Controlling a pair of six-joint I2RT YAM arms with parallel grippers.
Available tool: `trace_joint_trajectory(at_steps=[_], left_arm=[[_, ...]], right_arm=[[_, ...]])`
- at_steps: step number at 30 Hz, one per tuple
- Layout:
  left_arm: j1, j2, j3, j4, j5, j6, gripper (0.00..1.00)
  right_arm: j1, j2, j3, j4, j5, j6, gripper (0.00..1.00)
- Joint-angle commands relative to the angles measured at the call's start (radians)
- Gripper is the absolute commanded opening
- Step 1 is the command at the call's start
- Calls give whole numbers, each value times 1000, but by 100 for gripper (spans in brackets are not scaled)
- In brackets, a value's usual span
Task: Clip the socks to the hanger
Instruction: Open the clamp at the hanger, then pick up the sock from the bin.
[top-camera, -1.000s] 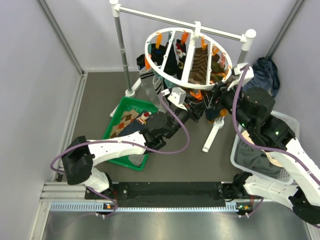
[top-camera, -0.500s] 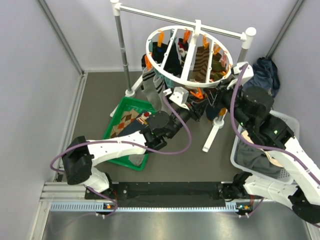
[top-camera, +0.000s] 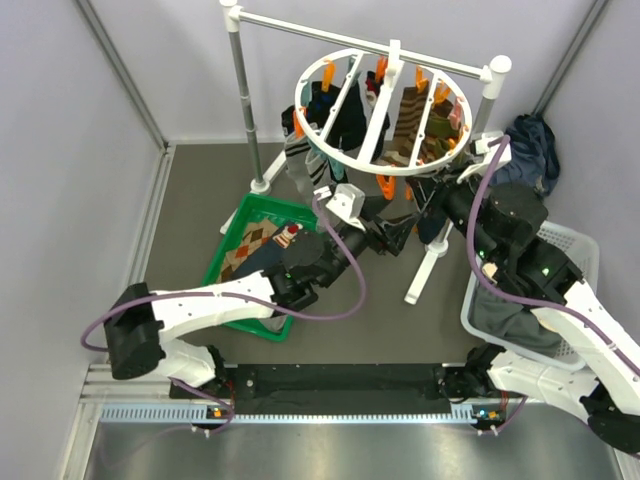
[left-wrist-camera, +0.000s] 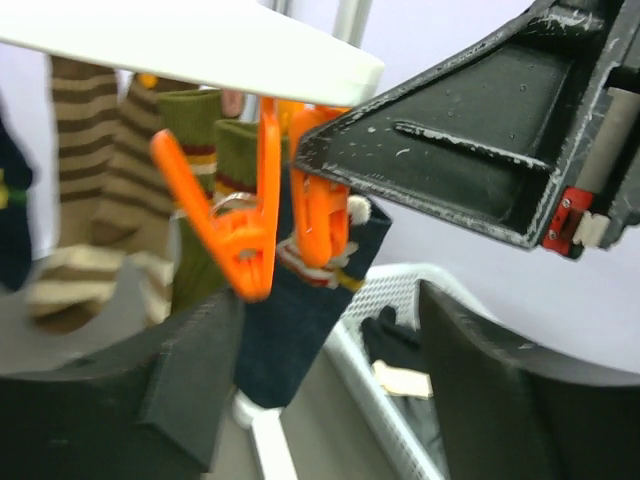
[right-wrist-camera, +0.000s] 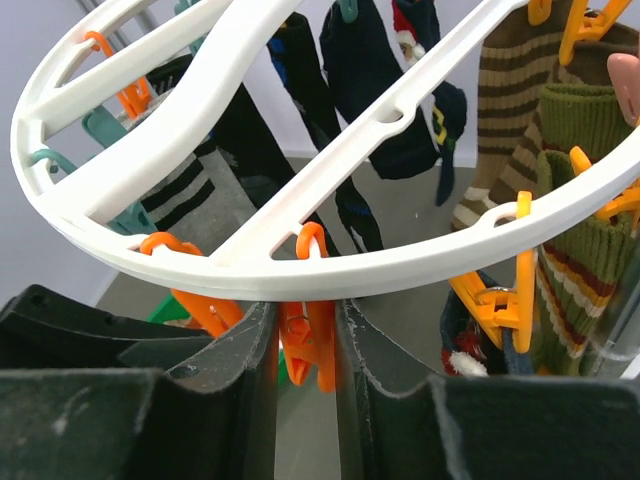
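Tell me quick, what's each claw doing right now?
Left gripper: open, holding nothing.
Right gripper: closed on an orange clip of the hanger.

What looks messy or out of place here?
A dark blue cloth bundle lies crumpled in the far right corner, outside the white basket instead of in it. Nothing looks spilled or broken.

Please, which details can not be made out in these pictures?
Top view: which clip is squeezed; the hanger and its socks cover it.
Right wrist view: lower end of the orange clip, hidden between the right gripper fingers; any sock in it unseen.
Left wrist view: the white basket contents, blurred, partly behind the left gripper finger.
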Motion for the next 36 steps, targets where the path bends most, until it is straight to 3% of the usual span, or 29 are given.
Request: trace_joint_trajectory(at_steps=[1,10,12,15,20,23,29,36], left_arm=[[-2,-147,-44,-137,-37,11,80],[1,-419,-161,-806,-352,-132,81],[27,-459,-176,-971,-394,-182,80],[126,-468,-191,-1103,-350,-210,74],[381,-389,-182,-1138,-201,-215,65],[485,-239,-138,-1125,-86,-213,60],[616,37,-25,-1050,64,-200,57],[723,245,91,-980,189,-221,53]], right_arm=[[6,-15,-21,61,7,28,0],[5,-15,-25,60,7,-6,0],[5,-15,-24,58,10,-20,0],[5,-15,-21,55,4,-41,0],[5,-14,-32,47,16,-73,0],[5,-15,-35,52,18,-89,0],[5,-21,-58,72,25,-104,0],[6,-34,-67,77,22,-119,0]])
